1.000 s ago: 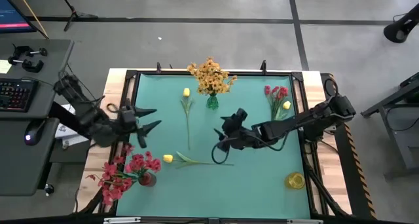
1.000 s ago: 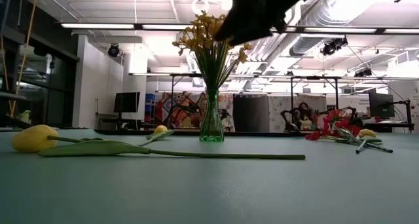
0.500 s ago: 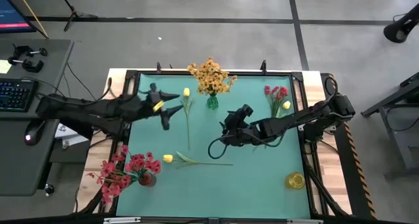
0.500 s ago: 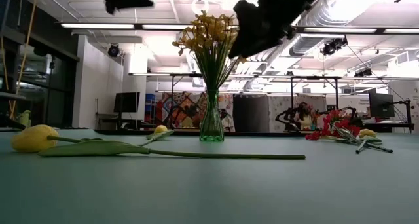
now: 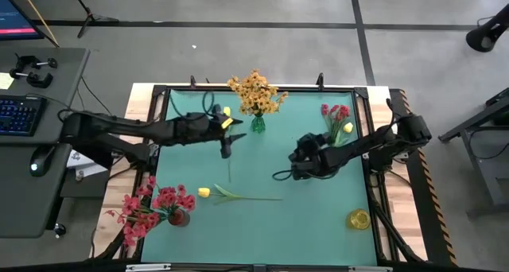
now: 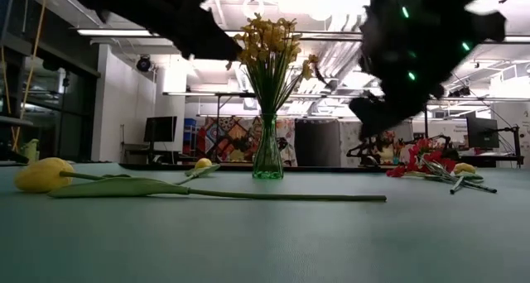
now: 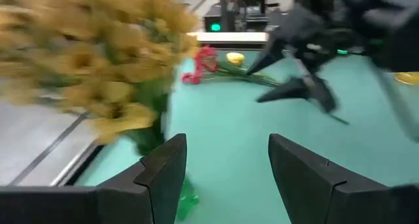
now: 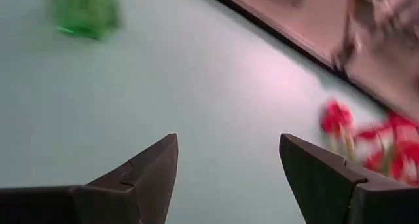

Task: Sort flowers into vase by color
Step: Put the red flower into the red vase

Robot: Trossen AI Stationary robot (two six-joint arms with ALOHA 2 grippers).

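Mid-sort: left end effector [image 5: 227, 137] hangs open and empty over the yellow tulip [image 5: 227, 113] lying by the green vase [image 5: 258, 124], right end effector [image 5: 296, 165] open and empty mid-counter; next, grasp that stem

Blurred orange-yellow spray [image 7: 85, 60], green vase [image 8: 87, 13]

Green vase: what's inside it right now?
The green vase holds the orange-yellow spray, with green stems visible through the glass in the low view. No red or tulip stems inside. The stem ends are not visible.
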